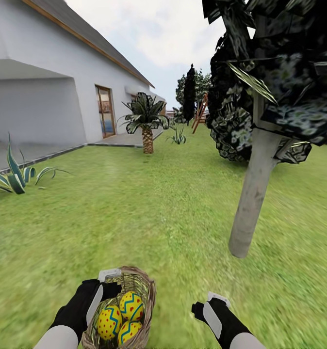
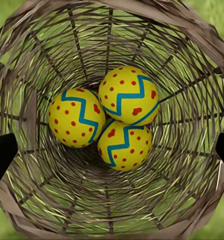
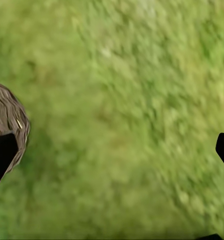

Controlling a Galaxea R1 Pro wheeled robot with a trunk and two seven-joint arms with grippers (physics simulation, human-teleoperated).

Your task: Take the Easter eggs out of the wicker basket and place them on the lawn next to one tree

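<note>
The wicker basket (image 1: pixel 145 291) stands on the lawn (image 1: pixel 149 213) close in front of me. Three Easter eggs lie in it: one (image 1: pixel 131 305) on top, one (image 1: pixel 108 322) to the left and one (image 1: pixel 128 332) nearest me. My left gripper (image 1: pixel 107 286) hovers over the basket's left rim, open. Its wrist view looks straight down into the basket (image 2: pixel 37 55) at the eggs (image 2: pixel 127 95) (image 2: pixel 76 117) (image 2: pixel 124 146), with the fingertips (image 2: pixel 2 155) wide apart. My right gripper (image 1: pixel 208 304) hangs open over bare grass to the basket's right. The tree (image 1: pixel 253 194) rises at the right, a short way off.
A white house (image 1: pixel 47 97) with a paved strip runs along the left. A spiky plant (image 1: pixel 15 177) grows at the left edge and a short palm (image 1: pixel 146 123) farther back. Dark shrubs (image 1: pixel 229 121) stand behind the tree. The right wrist view catches the basket's side (image 3: pixel 9 120) over grass (image 3: pixel 126 110).
</note>
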